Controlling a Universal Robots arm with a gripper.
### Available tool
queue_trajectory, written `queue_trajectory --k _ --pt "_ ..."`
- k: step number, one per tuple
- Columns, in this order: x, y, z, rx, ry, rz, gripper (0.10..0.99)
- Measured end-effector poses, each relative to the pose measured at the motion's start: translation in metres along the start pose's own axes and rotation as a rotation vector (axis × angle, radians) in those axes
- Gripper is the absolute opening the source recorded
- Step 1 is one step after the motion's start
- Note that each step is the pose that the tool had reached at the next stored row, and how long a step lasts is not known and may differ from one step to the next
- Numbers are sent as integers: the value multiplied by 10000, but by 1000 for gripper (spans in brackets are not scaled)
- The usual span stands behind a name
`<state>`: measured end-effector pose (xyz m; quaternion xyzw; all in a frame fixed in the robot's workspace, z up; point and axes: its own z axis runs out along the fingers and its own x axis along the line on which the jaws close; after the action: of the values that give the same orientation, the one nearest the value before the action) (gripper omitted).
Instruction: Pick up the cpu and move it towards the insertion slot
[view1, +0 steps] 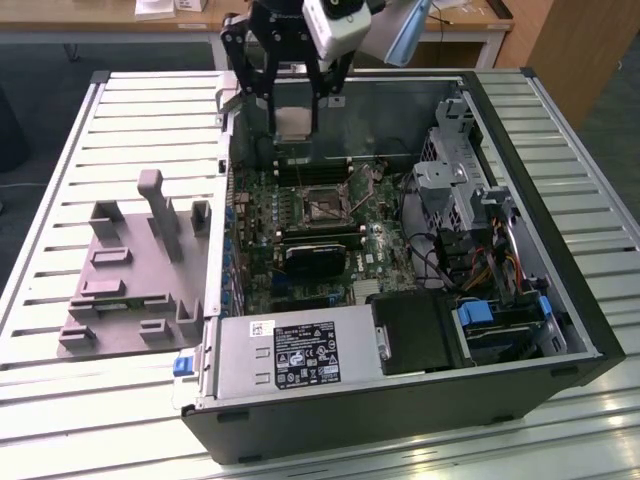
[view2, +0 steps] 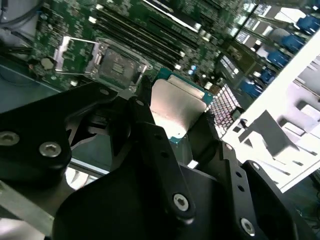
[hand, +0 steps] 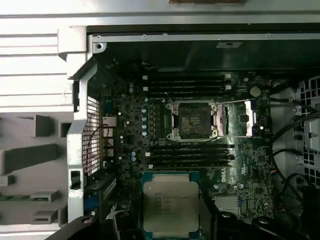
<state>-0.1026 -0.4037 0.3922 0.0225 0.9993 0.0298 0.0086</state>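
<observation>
Your gripper (view1: 296, 122) has its fingers (view2: 150, 125) clamped on the cpu (hand: 171, 201), held above the open case (view1: 520, 300), short of the slot (hand: 195, 121).

The computer case (view1: 400, 400) lies open on the slatted tabletop (view1: 60, 150). The fixture plate (view1: 130, 280) sits on the tabletop at the exterior view's left of the case. Inside the case, the insertion slot (view1: 322, 203) lies on the motherboard (view1: 255, 270), between memory slots (hand: 192, 82) in the first wrist view. The cpu (view1: 292, 124) hangs between the gripper (view1: 293, 128) fingers (view1: 268, 110), above the case's far wall, apart from the slot.
</observation>
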Motion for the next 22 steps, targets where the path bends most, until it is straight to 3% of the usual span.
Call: queue_trajectory --k 13,16,22 --pt "-557 62 26 0 1 -1 537" --pt "-610 96 40 1 0 -1 537" --pt "-607 231 117 1 0 -3 537"
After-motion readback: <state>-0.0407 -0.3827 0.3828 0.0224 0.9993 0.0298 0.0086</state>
